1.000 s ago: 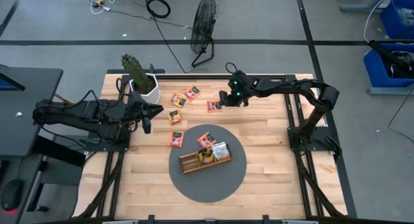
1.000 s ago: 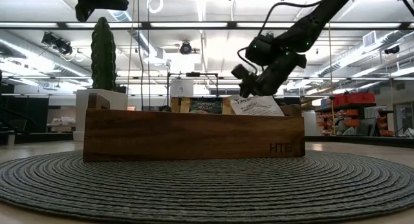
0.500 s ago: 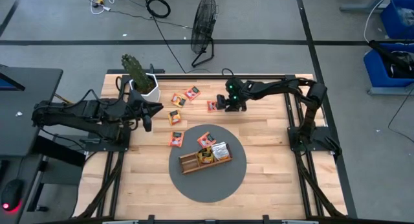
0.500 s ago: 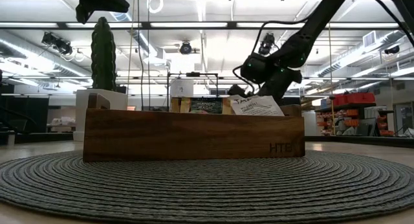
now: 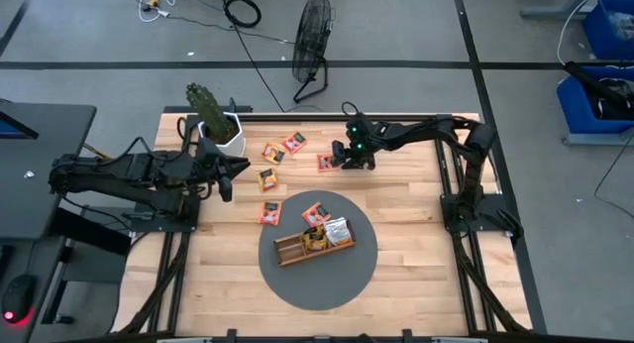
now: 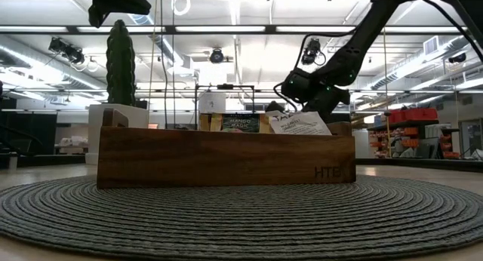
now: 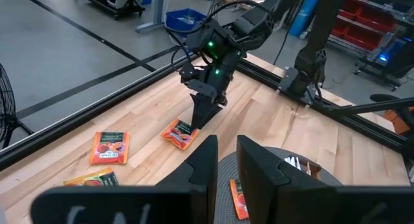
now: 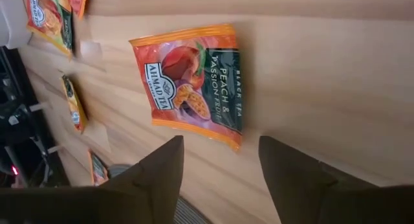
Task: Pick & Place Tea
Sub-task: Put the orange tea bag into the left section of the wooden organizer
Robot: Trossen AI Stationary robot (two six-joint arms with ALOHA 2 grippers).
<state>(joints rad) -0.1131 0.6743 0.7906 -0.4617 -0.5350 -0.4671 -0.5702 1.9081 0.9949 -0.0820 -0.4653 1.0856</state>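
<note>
We see lab or workshop hall. Wooden worktop point(image 5: 406, 234) on metal frame stands mid-frame on grey concrete floor point(image 5: 99, 46); floor fan point(image 5: 313, 36) and loose cables point(image 5: 243, 10) at top centre, blue bins point(image 5: 606, 31) top right. Low view shows strip lights point(image 6: 226, 29), exposed ducts overhead, red-bin shelving point(image 6: 404, 118) at right.
</note>
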